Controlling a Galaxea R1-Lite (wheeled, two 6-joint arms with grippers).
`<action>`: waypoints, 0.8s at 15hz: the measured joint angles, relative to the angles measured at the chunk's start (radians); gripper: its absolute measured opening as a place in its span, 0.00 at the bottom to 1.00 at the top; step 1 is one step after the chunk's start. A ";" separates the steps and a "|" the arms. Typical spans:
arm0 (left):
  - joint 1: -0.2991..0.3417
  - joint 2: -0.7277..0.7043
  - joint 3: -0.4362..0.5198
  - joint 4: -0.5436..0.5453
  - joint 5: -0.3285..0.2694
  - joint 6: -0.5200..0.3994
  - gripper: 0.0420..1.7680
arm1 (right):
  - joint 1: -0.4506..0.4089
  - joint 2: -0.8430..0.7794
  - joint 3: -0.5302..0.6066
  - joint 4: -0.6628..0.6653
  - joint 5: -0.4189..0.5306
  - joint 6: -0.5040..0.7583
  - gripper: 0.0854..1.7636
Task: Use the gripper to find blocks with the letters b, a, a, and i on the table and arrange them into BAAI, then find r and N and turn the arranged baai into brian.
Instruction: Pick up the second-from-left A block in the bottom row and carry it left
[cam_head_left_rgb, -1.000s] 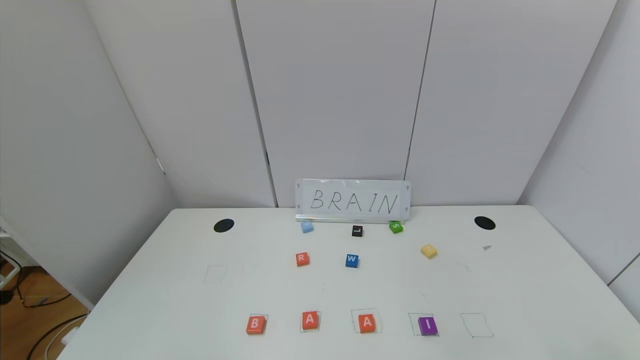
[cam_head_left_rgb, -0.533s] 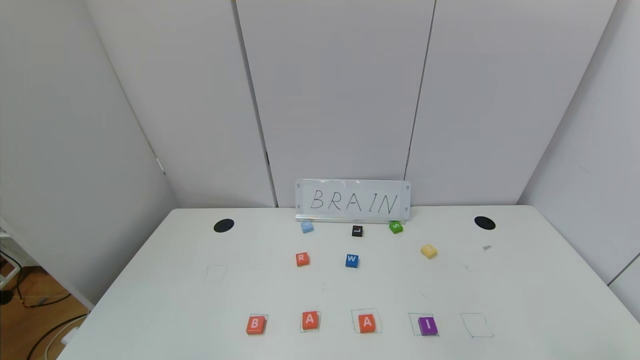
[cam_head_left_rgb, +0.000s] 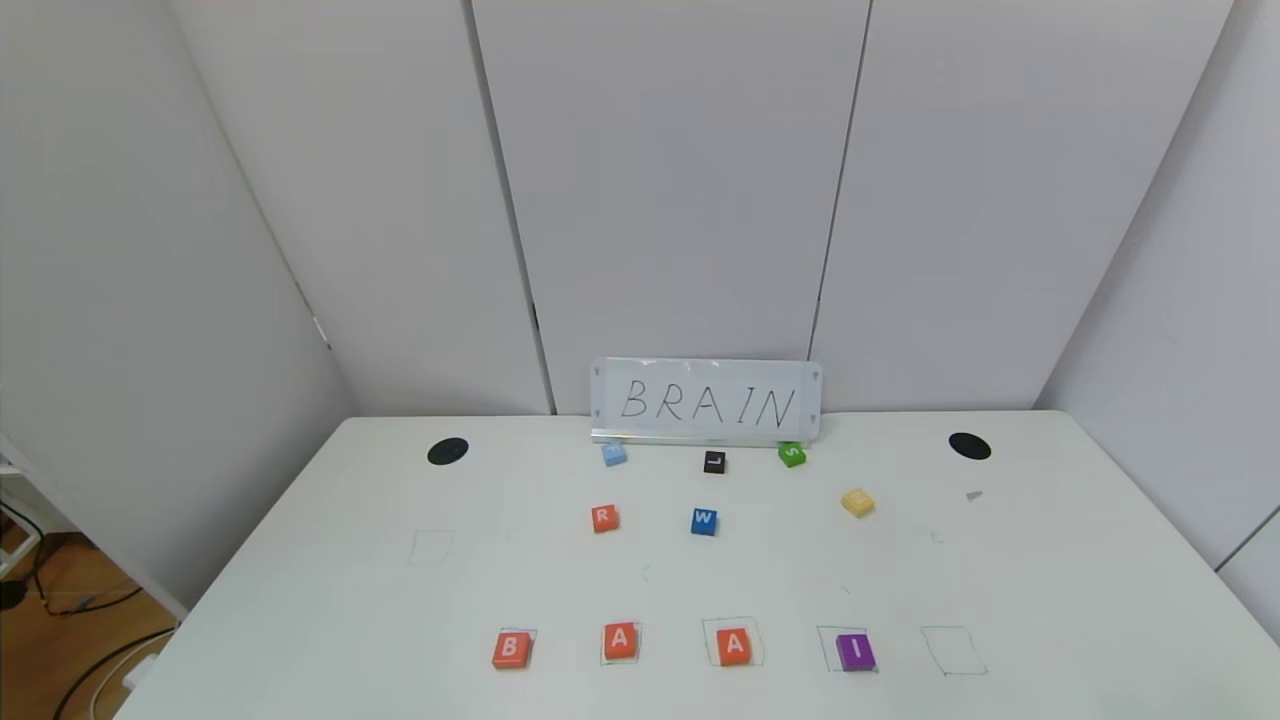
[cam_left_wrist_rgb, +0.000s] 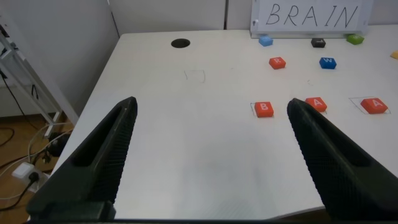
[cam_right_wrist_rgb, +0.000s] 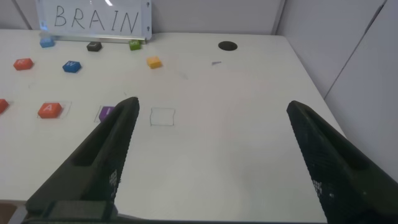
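Left gripper (cam_left_wrist_rgb: 208, 158): jaws released, wide apart, over the desk's near left edge; B and both A's lie beyond them.
Right gripper (cam_right_wrist_rgb: 208, 158): jaws released, near right edge; I beyond the left jaw.
Desk (cam_head_left_rgb: 1050, 600): smooth white top.
Blocks (cam_head_left_rgb: 680, 645): flat squares, near row B, A, A orange, I purple, sitting in pen-drawn squares.
R (cam_head_left_rgb: 604, 518): orange, mid-desk.
N (cam_head_left_rgb: 858, 502): yellow, right of the blue W block (cam_head_left_rgb: 704, 521).
Sign (cam_head_left_rgb: 706, 401): "BRAIN", far edge.
Views: the head view shows neither arm.
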 joint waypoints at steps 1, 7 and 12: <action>0.000 0.000 0.000 0.000 0.000 0.000 0.97 | 0.000 0.000 0.000 -0.001 0.000 0.000 0.97; 0.000 0.000 0.000 0.001 0.000 0.002 0.97 | -0.001 0.000 0.001 0.003 0.002 -0.001 0.97; -0.001 0.000 -0.003 0.008 0.001 0.015 0.97 | -0.001 0.000 -0.012 0.048 0.000 -0.002 0.97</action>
